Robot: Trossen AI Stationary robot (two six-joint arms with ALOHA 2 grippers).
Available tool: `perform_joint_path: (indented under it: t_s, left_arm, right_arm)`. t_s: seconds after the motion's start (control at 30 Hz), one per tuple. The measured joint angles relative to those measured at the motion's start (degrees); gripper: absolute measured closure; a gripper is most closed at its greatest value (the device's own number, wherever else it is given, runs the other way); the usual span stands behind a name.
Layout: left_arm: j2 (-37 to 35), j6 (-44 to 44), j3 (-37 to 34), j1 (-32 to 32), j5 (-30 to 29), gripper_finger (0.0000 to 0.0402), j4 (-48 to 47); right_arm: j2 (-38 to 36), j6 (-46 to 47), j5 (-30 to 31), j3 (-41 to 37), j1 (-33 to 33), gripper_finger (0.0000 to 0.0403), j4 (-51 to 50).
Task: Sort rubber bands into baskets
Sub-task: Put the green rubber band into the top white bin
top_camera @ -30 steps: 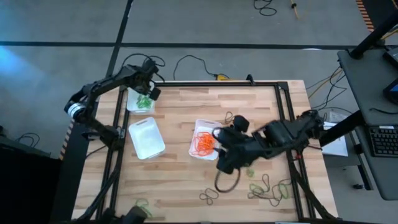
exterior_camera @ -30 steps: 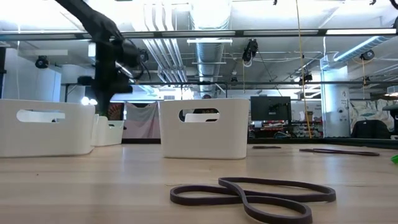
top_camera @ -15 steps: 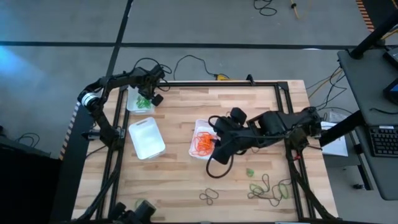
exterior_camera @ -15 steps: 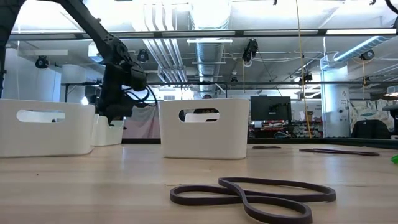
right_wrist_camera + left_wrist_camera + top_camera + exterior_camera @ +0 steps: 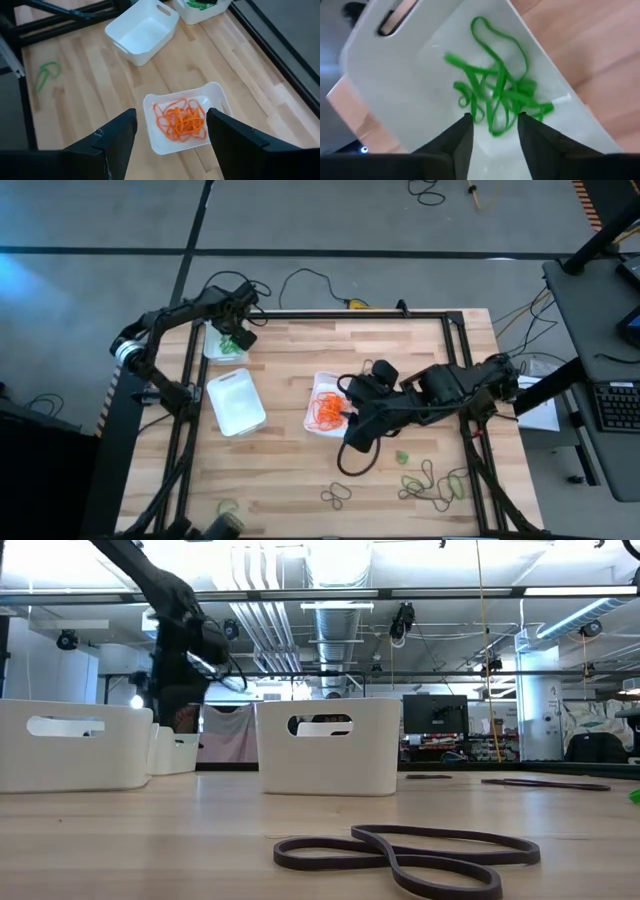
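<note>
Lengthwise, green rubber bands (image 5: 495, 95) diagonal

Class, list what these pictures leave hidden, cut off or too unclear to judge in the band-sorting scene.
- High view: part of the green-band basket is covered by the left tool.
- Low view: the baskets' contents are hidden by their own walls.
- High view: the loose bands at the table's near edge are too small and tangled to count.
- Right wrist view: the green-band basket is cut off by the frame edge.

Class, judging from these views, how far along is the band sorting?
Done: green bands fill the far basket, orange bands another. In hand: nothing; the left end effector is open over the greens. Left: loose bands on the table; the third basket is empty.
</note>
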Motion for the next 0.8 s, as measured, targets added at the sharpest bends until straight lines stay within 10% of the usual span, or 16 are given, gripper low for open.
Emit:
perform_joint_path:
  t_s: [0.37, 0.8]
  left_arm:
    - [-18.54, -9.16, -0.15, -11.44, 12.39, 0.0247, -8.64]
    - [-30.98, -40.49, -0.15, -71.73, 9.1, 0.0278, -1.12]
  right_arm:
    - [0.0, 0.56, 0.43, 0.0, 3.61, 0.017, 0.75]
    - [0.02, 0.34, 0.48, 0.0, 9.24, 0.0173, 3.57]
